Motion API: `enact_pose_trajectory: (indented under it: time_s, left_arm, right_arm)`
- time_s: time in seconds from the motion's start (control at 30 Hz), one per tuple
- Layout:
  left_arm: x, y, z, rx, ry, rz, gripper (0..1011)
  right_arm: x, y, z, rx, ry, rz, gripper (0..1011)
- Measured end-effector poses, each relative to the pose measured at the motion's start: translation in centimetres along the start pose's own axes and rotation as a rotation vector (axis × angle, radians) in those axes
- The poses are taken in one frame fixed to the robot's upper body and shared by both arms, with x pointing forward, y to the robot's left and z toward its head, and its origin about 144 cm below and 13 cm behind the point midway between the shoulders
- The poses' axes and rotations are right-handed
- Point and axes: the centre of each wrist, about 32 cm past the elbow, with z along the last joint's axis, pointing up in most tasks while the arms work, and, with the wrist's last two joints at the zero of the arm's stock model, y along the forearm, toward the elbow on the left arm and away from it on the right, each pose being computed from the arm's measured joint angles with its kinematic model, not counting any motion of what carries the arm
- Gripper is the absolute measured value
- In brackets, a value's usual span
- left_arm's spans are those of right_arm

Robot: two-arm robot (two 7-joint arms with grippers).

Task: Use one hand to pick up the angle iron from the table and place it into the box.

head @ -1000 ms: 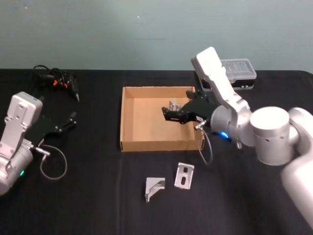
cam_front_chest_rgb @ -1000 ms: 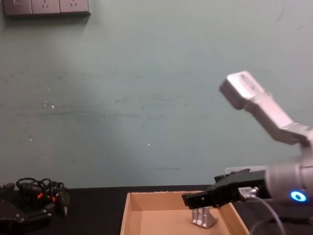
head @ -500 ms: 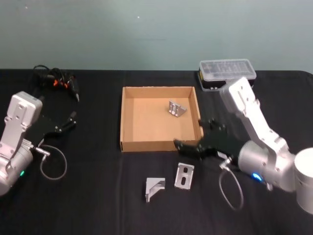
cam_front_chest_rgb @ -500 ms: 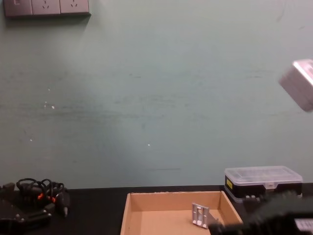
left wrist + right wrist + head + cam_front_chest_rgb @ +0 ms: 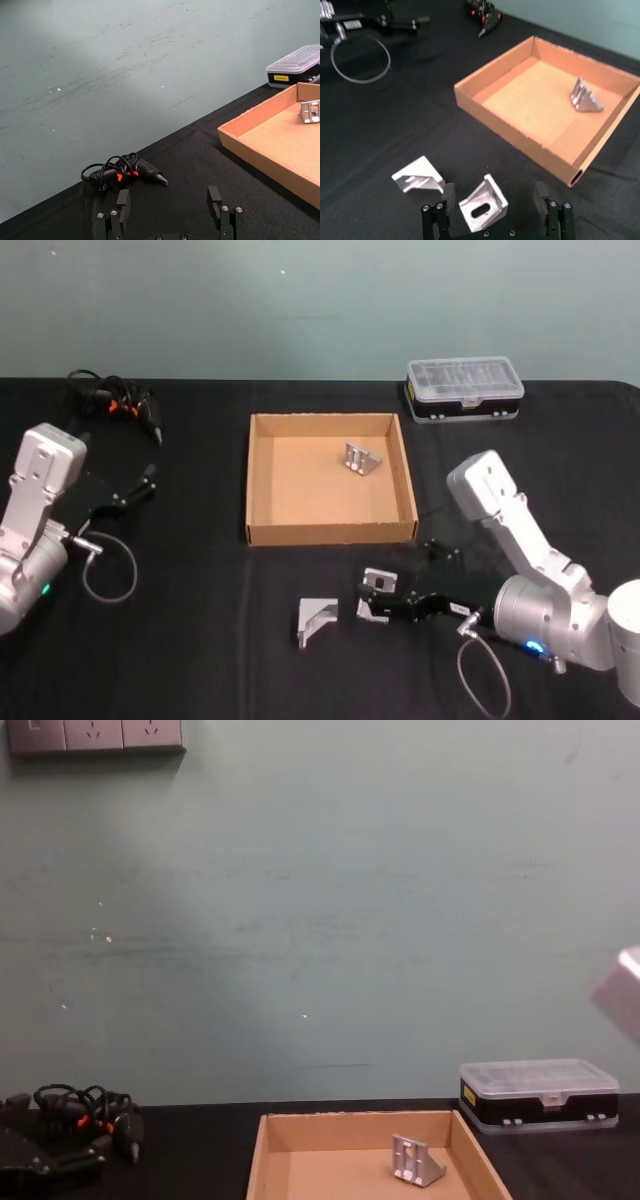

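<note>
Right tool (image 5: pixel 376 599) astride an angle iron (image 5: pixel 481 205) on the counter (image 5: pixel 200 640).
Right tool at lower centre of the head view, fingers spread either side of the angle iron, which rests on the black counter just below the box (image 5: pixel 330 533); a second angle iron (image 5: pixel 315 623) lies just to its left; a third angle iron (image 5: pixel 361 460) sits in the box's upper right; left tool (image 5: pixel 168 199), fingers spread, parked at the left edge.
</note>
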Motion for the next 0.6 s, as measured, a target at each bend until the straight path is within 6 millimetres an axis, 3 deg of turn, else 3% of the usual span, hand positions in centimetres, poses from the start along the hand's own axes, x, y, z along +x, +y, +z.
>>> enact_pose_trajectory:
  time_s: [0.6]
  left_arm:
    - [0.0,0.0,0.0,0.0,0.0,0.0,1011]
  right_arm:
    - [0.2,1.8,-0.7,-0.027,0.026,-0.01,1002]
